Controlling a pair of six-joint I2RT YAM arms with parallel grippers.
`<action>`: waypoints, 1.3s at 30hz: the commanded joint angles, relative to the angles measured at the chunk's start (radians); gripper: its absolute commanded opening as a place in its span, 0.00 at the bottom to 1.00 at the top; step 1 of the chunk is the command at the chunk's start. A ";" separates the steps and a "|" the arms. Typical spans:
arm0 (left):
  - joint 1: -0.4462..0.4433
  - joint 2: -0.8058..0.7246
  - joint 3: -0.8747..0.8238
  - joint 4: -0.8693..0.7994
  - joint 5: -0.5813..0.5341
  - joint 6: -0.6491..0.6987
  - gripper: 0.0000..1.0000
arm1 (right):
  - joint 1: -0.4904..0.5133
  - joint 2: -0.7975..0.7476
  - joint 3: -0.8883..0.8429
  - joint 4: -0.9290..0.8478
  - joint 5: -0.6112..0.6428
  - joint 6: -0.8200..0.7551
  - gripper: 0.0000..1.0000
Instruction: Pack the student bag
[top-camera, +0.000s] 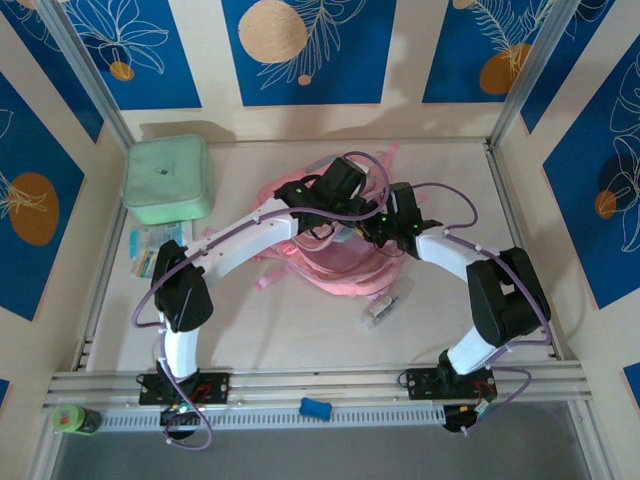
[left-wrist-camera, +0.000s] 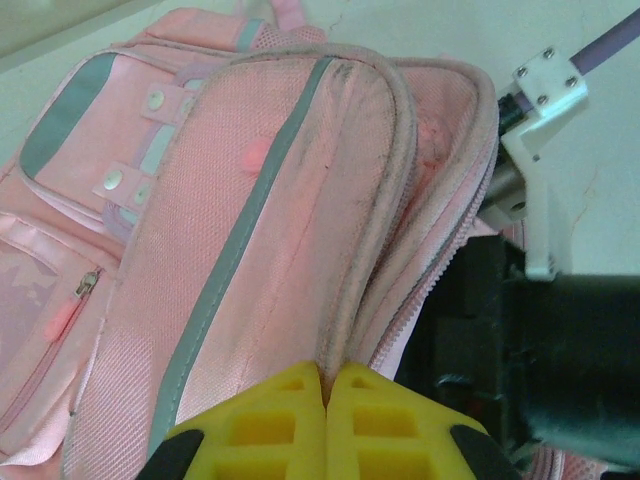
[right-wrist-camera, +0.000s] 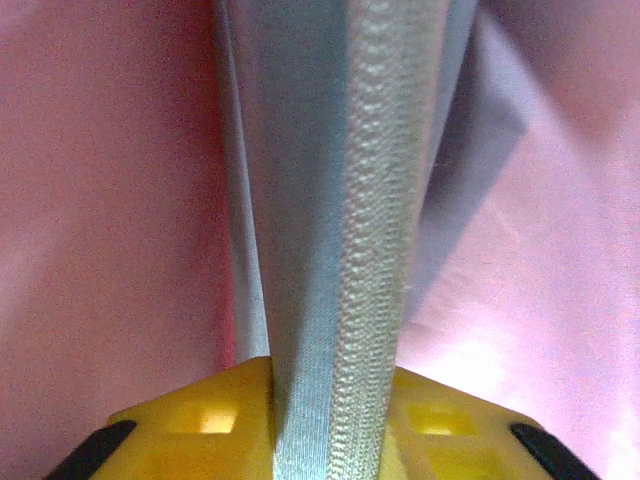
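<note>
The student bag (top-camera: 345, 272), pink with grey trim, lies in the middle of the table under both arms. My left gripper (top-camera: 330, 205) is over its upper part. In the left wrist view the yellow fingers of that gripper (left-wrist-camera: 327, 385) are shut on the piped edge of the bag's (left-wrist-camera: 260, 200) opened flap, next to the zip teeth. My right gripper (top-camera: 378, 230) meets the bag from the right. Up close, the right gripper (right-wrist-camera: 330, 400) is opening around a grey-blue zip band (right-wrist-camera: 330, 200) of the bag (right-wrist-camera: 100, 200), pink fabric on both sides.
A mint green square case (top-camera: 168, 178) sits at the back left, with flat printed packets (top-camera: 150, 248) in front of it. A small loose item (top-camera: 378, 308) lies just in front of the bag. On the front rail are a blue object (top-camera: 315, 407) and a green bottle (top-camera: 70, 418).
</note>
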 joint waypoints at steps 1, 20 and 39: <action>0.006 -0.060 0.001 0.055 -0.014 -0.041 0.00 | 0.039 0.040 0.013 0.100 0.084 0.095 0.33; 0.010 -0.103 -0.081 0.104 -0.003 -0.043 0.00 | -0.119 -0.396 -0.215 -0.158 0.139 -0.058 0.44; 0.073 -0.358 -0.477 0.286 0.286 -0.152 0.60 | -0.191 -0.479 -0.056 -0.576 -0.075 -0.407 0.54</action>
